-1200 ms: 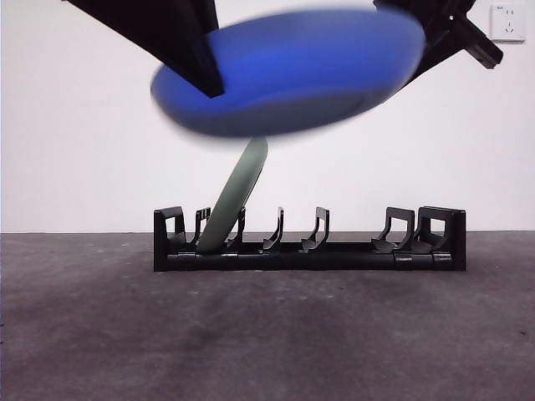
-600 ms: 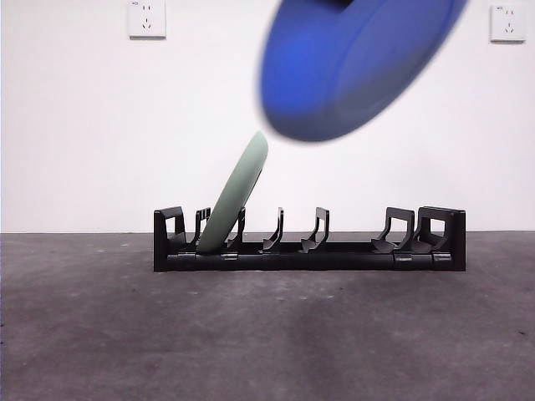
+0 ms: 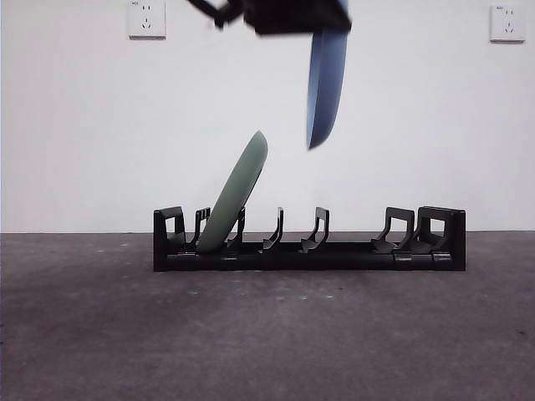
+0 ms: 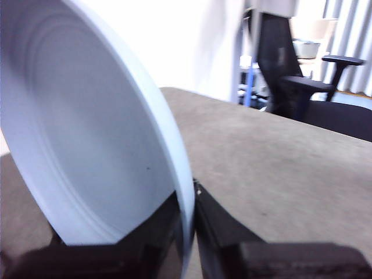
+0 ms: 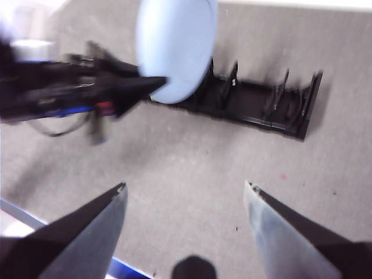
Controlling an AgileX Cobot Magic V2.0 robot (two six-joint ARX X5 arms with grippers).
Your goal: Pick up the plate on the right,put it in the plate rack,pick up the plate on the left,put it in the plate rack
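1. The left tool point(image 4: 189, 232) is clenched on the rim of the blue plate point(image 3: 326, 79). In the left wrist view its two black jaws pinch the plate's edge between them, one on each face.
2. In the front view the blue plate hangs edge-on and nearly upright, high above the plate rack point(image 3: 309, 242) and well clear of it, over the middle prongs. The dark mass of the arm holding it enters from the top edge.
3. The left wrist view alone shows the plate's pale hollow inner face point(image 4: 75, 133) with faint concentric rings; the front view shows only its thin profile.
4. A green plate point(image 3: 234, 196) stands in the rack near its left end, its foot between prongs and its top leaning to the right. Neither wrist view shows it clearly.
5. The rack sits on the grey counter point(image 3: 267, 334), long side toward the front camera, the slots from the middle to the right end unfilled.
6. The right tool point(image 5: 186, 192) is released, jaws spread wide, holding nothing, high over the counter. Its view looks down on the rack point(image 5: 261, 104), the blue plate point(image 5: 174, 46) and the left arm point(image 5: 75, 87), blurred.
7. Two wall sockets point(image 3: 146, 18) show behind in the front view only.
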